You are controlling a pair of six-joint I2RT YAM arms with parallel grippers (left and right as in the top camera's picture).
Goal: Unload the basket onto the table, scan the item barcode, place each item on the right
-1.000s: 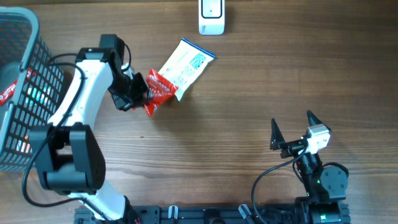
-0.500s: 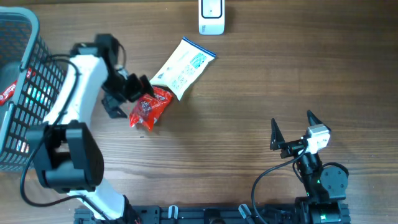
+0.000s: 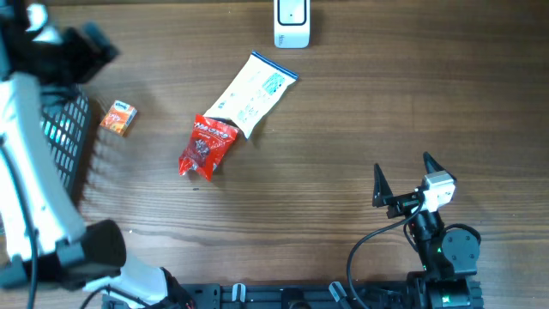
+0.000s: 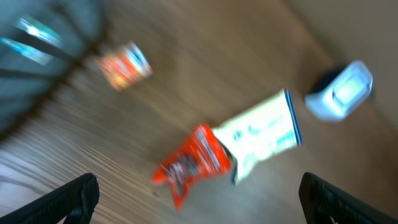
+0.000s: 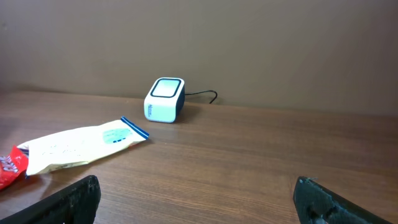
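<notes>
Wooden worktop — left tool up high, wide apart, red packet ahead of it; right tool low, apart too.

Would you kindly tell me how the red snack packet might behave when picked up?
The red snack packet looks crinkled and thin, so it would probably flop and feel light. Lying flat, it should not roll; pushing might nudge the white pouch beside it.
</notes>
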